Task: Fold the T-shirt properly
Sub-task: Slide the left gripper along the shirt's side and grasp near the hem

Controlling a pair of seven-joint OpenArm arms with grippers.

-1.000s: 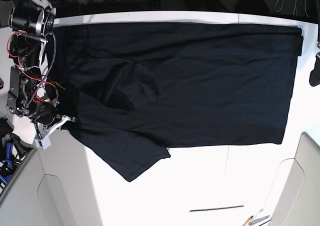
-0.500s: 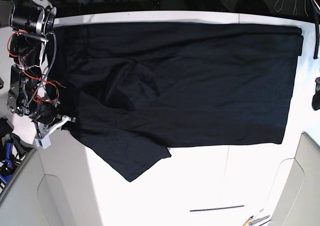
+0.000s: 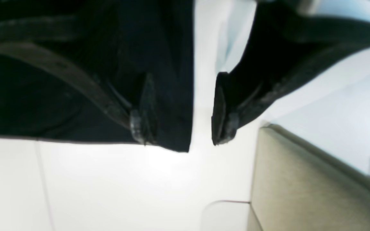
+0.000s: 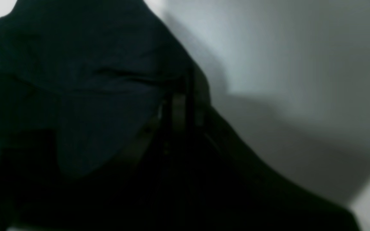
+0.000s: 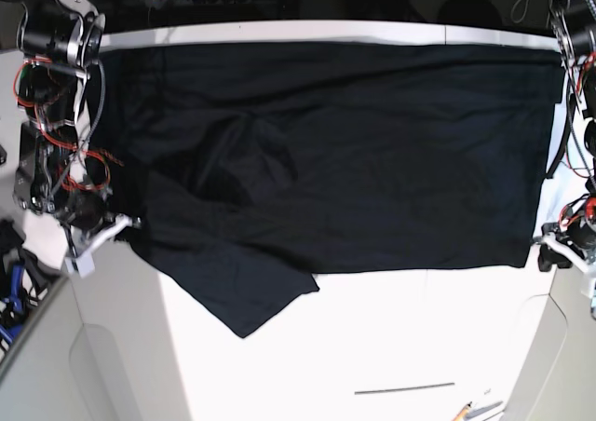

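T-shirt (image 5: pixel 354 151) spread flat on the table (image 5: pixel 372 337).

Dim, blurred view. Black T-shirt (image 4: pixel 85 96) bunched across left and lower frame, folds creased. Right gripper (image 4: pixel 180 112) jaws closed together, cloth draped over and pinched between them. Grey-white counter (image 4: pixel 300 64) behind, shadowed.

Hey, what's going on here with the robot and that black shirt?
A two-armed robot is working on folding a black T-shirt spread across a white table. The right gripper sits closed at the shirt's sleeve end, apparently pinching the fabric, though that view is dark. The left gripper is open beside the hem corner at the other end, holding nothing. One sleeve lies out toward the table's front edge, and no clear fold shows.
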